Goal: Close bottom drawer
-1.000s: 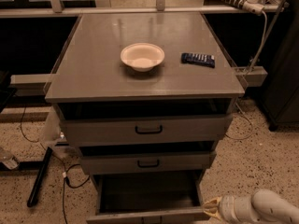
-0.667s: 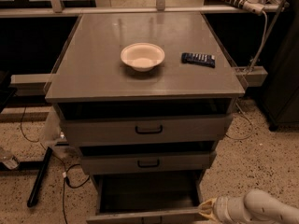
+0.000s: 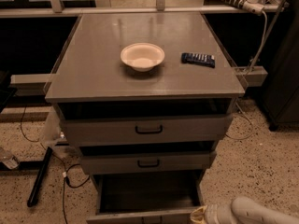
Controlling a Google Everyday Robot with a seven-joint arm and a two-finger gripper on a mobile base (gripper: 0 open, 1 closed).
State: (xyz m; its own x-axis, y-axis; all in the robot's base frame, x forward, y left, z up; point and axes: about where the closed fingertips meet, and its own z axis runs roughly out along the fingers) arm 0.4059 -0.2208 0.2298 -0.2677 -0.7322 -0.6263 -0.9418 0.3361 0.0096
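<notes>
The pincer (image 3: pixel 200 213) has crept leftward along the bottom edge of the view over the last second. It now sits at the right end of the front panel of the bottom drawer (image 3: pixel 145 192), touching it or just short of it. The pincer is closed. The drawer itself has not budged: it is pulled far out at the foot of the cabinet, well forward of the middle drawer (image 3: pixel 148 162) and top drawer (image 3: pixel 148 129) above it. So the approach looks about done and the push itself is not yet begun. Pressing at that corner could skew the drawer. Up on the counter (image 3: pixel 93 73) the bowl (image 3: pixel 142 56) sits as before.
</notes>
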